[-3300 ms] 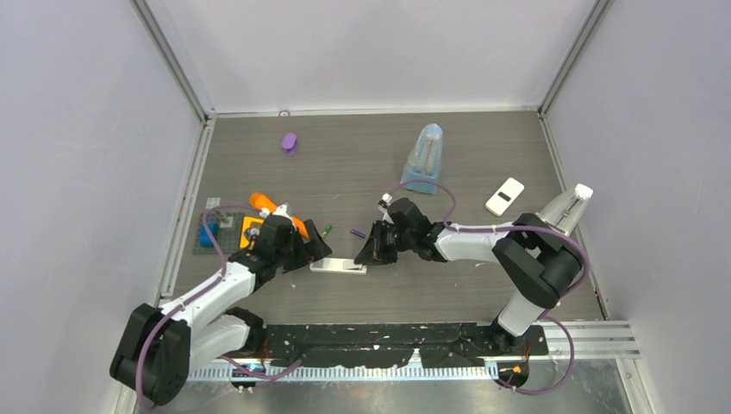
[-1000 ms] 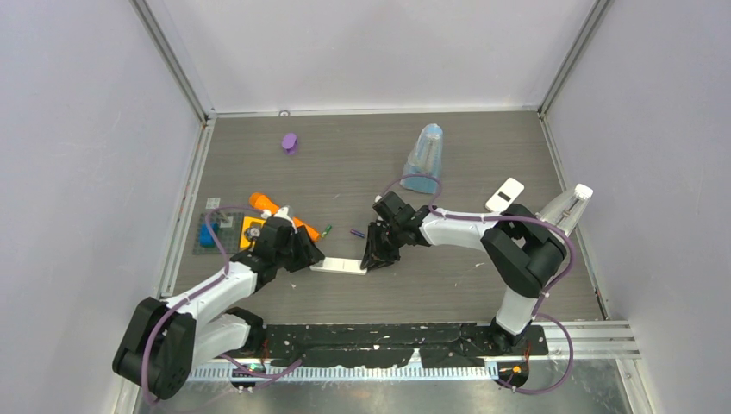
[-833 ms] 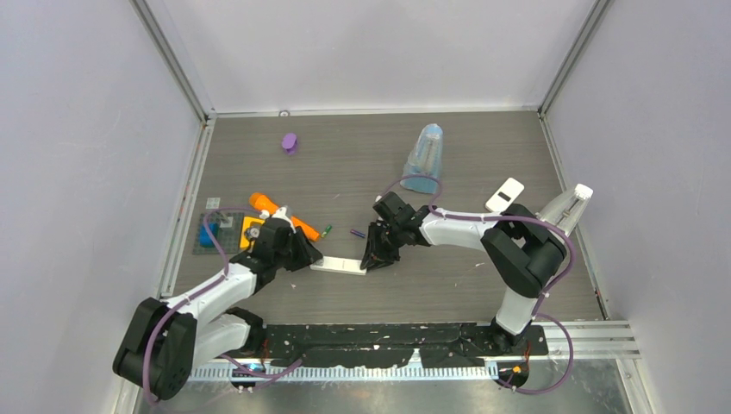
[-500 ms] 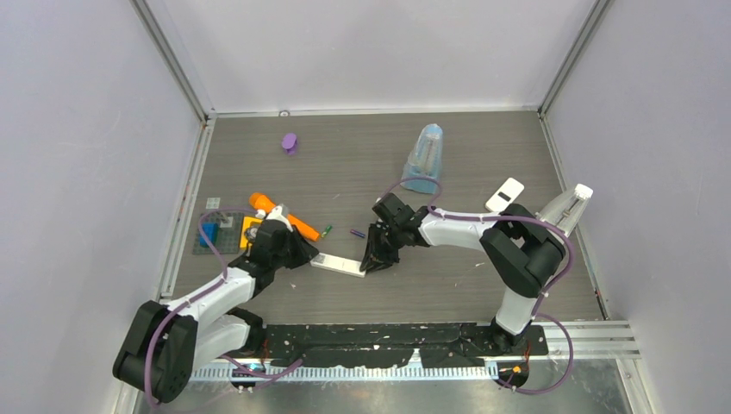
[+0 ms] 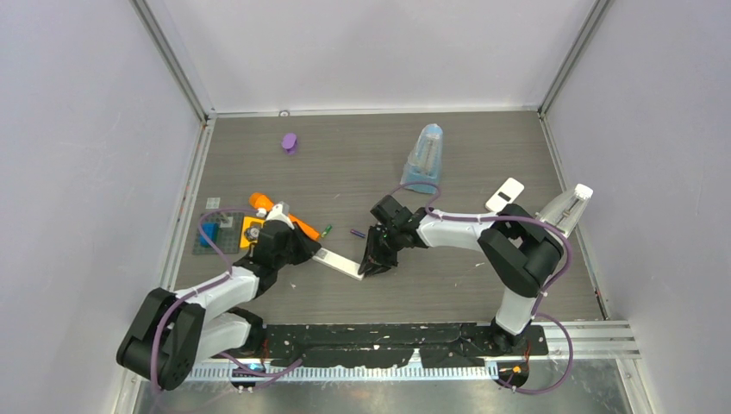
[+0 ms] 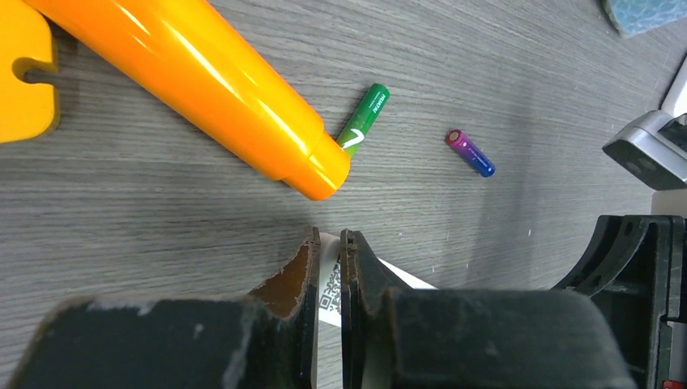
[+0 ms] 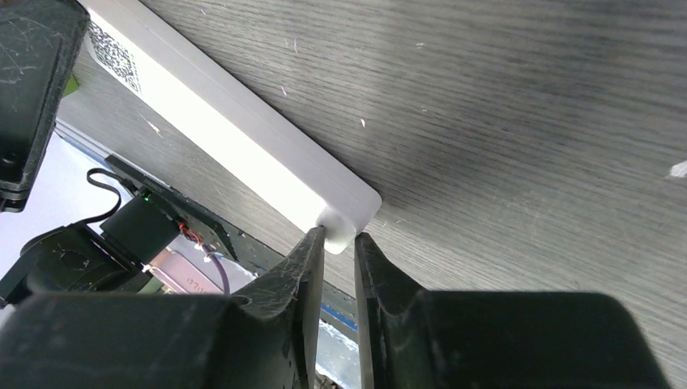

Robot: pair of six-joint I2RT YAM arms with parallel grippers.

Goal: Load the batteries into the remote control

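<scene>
Fig. Change vs. a sec ago: the L gripper (image 6: 326, 237) has closed and the remote (image 5: 340, 263) has swung from lying level across the table (image 5: 448, 285) to a slant, its L end now further from the arm bases.

L gripper: fingers pressed almost together. The remote's QR-labelled end shows white in the slit btwn them, so it appears pinched there by its thin edge.

R gripper (image 7: 336, 235): jaws narrow, nipping the rounded corner of the remote's opposite end. The remote thus spans btwn the two arms, at or just above the tabletop.

Outward: the green cell (image 6: 364, 117) lies loose w/ one end touching the tip of the orange tube (image 6: 202, 73). The purple cell (image 6: 470, 152) lies near it, apart, on bare wood. Neither is held.

Handling (judgement): the remote is light, stiff, smooth plastic. The end-corner pinches look shallow, so it may pivot or slip, and a grip across the long edges would be safer. The cells are tiny, rigid, slick and prone to roll, so take each across mid-barrel. Whether the battery bay is open, can't tell.
</scene>
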